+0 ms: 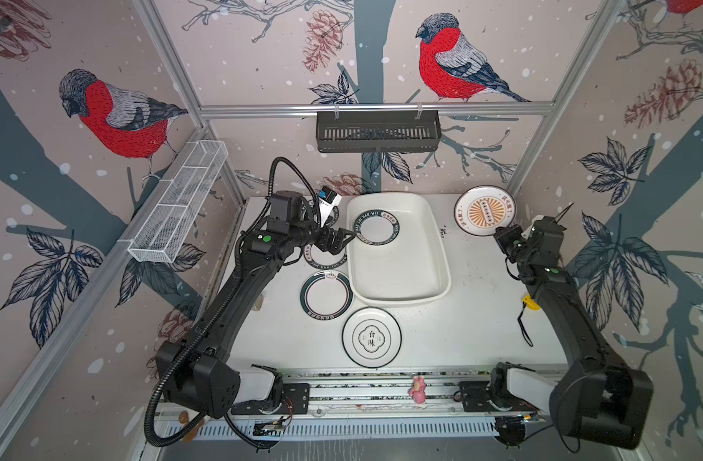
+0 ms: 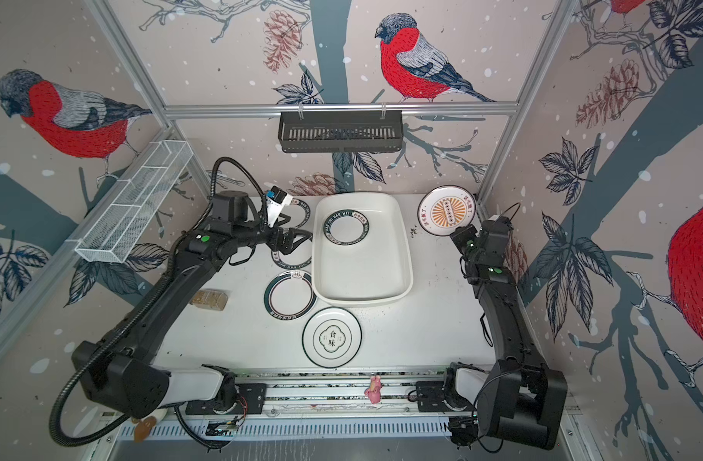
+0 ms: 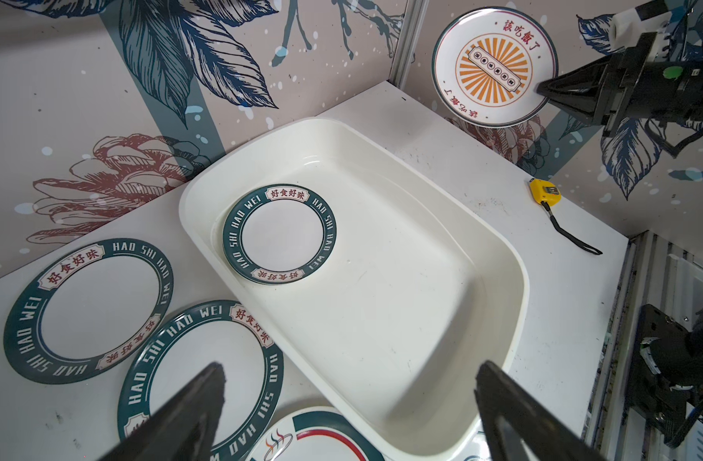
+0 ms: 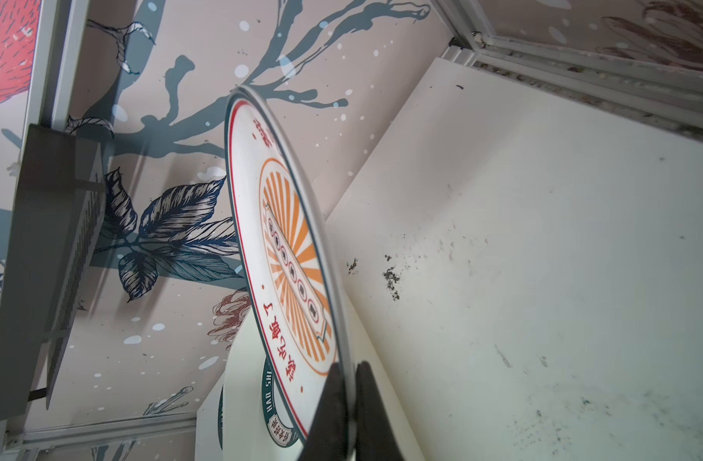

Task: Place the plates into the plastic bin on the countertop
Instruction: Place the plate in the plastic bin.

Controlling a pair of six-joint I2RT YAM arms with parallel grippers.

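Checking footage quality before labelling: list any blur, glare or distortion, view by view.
Both top views: wide-angle perspective splays the frame posts; left wrist: near jaws blurred, soft sheen on the plastic bin; right wrist: jaws blurred, sunburst plate sharp.

Plain white bin (image 1: 405, 263). Inside it, green-rimmed plate (image 1: 375, 227): dark green band, white lettering, white centre. Cream sunburst plate (image 1: 484, 210): orange rays, red characters. At table (image 1: 481, 319) near edge, large plate (image 1: 371, 337): white, black characters, thin dark rim. Table white, dark specks.
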